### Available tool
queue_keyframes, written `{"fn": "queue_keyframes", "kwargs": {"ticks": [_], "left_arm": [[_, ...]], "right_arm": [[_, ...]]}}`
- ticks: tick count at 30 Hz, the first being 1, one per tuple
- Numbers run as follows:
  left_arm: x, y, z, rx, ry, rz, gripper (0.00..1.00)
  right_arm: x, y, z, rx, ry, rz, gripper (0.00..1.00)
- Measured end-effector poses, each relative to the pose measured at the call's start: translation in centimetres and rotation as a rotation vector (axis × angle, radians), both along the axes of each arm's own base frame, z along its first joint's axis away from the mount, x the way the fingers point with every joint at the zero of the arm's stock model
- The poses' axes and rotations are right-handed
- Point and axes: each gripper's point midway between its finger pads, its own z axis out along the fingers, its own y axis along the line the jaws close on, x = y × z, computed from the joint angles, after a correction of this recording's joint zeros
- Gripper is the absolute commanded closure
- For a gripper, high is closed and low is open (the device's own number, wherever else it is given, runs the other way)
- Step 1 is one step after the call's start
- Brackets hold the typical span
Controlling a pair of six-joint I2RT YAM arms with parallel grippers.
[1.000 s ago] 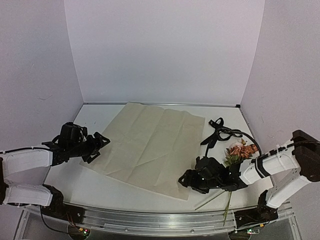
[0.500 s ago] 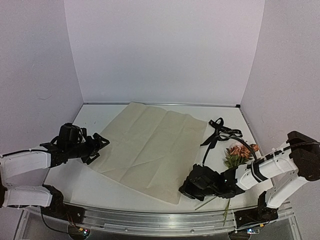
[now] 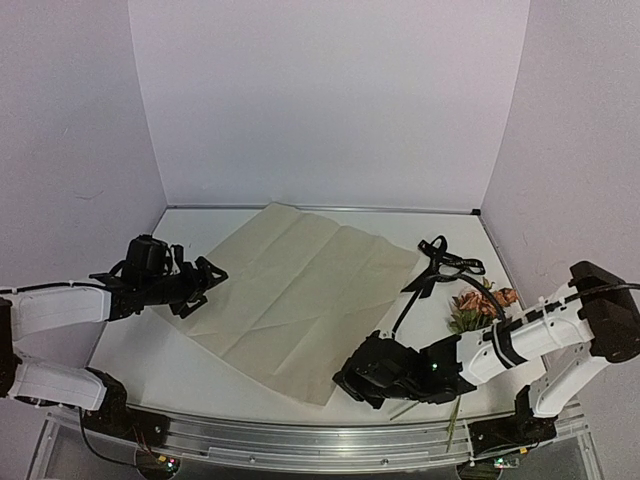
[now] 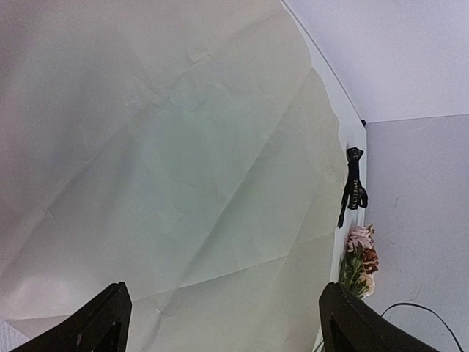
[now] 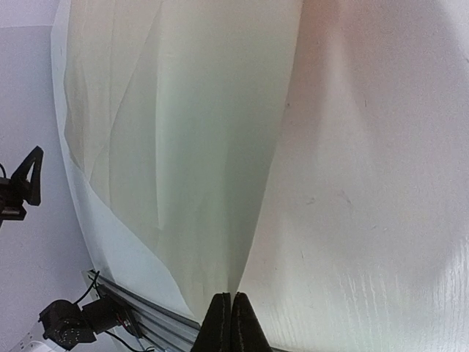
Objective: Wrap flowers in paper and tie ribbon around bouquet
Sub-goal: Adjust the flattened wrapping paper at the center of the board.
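The tan paper (image 3: 290, 290) lies flat and creased across the middle of the table, and it fills the left wrist view (image 4: 183, 147). My right gripper (image 3: 347, 383) is shut on its near right corner; in the right wrist view the paper (image 5: 183, 110) runs down into the closed fingertips (image 5: 231, 308). My left gripper (image 3: 207, 281) stands open at the sheet's left edge, with nothing between its fingers (image 4: 102, 323). The flowers (image 3: 482, 303) lie on the table at the right, behind my right arm. The black ribbon (image 3: 440, 265) lies just beyond them, loose.
A metal rail (image 3: 300, 440) runs along the table's near edge, close in front of the right gripper. Bare white table (image 3: 150, 350) shows near the left arm. Lilac walls close in the back and both sides.
My right gripper has shut on the paper's near right corner and moved left, dragging that corner along. The sheet has turned. The left gripper has edged right and farther.
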Motion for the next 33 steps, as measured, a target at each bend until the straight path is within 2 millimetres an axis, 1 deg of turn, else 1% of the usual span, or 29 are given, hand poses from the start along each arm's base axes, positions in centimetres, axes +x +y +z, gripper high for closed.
{"fn": "queue_keyframes", "kwargs": {"ticks": [2, 3, 4, 5, 6, 9, 11, 13, 16, 19, 21, 26, 30, 33], "left_arm": [[0.0, 0.0, 0.2, -0.005, -0.005, -0.002, 0.08], [0.0, -0.1, 0.3, -0.007, -0.008, -0.005, 0.07], [-0.1, -0.1, 0.5, -0.010, -0.013, -0.006, 0.07], [-0.1, -0.1, 0.7, -0.013, -0.018, -0.006, 0.07], [-0.1, -0.1, 0.9, -0.016, -0.024, -0.006, 0.07], [-0.1, -0.1, 1.4, -0.022, -0.038, -0.006, 0.07], [-0.1, -0.1, 1.4, -0.023, -0.040, -0.006, 0.07], [-0.1, -0.1, 1.4, -0.023, -0.040, -0.007, 0.07], [-0.2, -0.1, 1.4, -0.021, -0.037, -0.007, 0.07], [-0.2, 0.0, 1.3, -0.015, -0.034, -0.010, 0.07], [-0.3, 0.0, 1.3, -0.008, -0.030, -0.013, 0.07], [0.3, -0.3, 2.1, 0.007, -0.042, -0.026, 0.07], [1.2, -0.8, 2.9, 0.016, -0.056, -0.044, 0.07], [1.7, -1.3, 3.0, 0.026, -0.055, -0.068, 0.07]], "right_arm": [[-0.3, 0.0, -0.2, 0.001, 0.004, -0.016, 1.00], [-0.5, 0.1, -0.2, 0.001, 0.003, -0.021, 0.97], [-0.6, 0.2, -0.3, -0.001, 0.003, -0.025, 0.91], [-0.7, 0.3, -0.4, -0.003, 0.004, -0.026, 0.75], [-0.8, 0.5, -0.4, -0.002, 0.004, -0.027, 0.63], [-0.8, 0.9, -0.2, 0.002, -0.004, -0.030, 0.38], [-0.7, 0.6, 0.0, -0.004, -0.017, -0.037, 0.26], [-0.5, 0.0, 0.5, -0.014, -0.035, -0.037, 0.16], [-0.2, -1.9, 1.8, -0.042, -0.068, -0.042, 0.03], [0.9, -3.7, 3.2, -0.079, -0.103, -0.035, 0.02], [2.2, -5.1, 3.7, -0.115, -0.122, -0.045, 0.02], [5.6, -10.7, 4.8, -0.238, -0.199, -0.097, 0.02], [7.7, -15.1, 6.5, -0.334, -0.282, -0.173, 0.02], [8.7, -18.3, 7.5, -0.407, -0.334, -0.225, 0.02]]}}
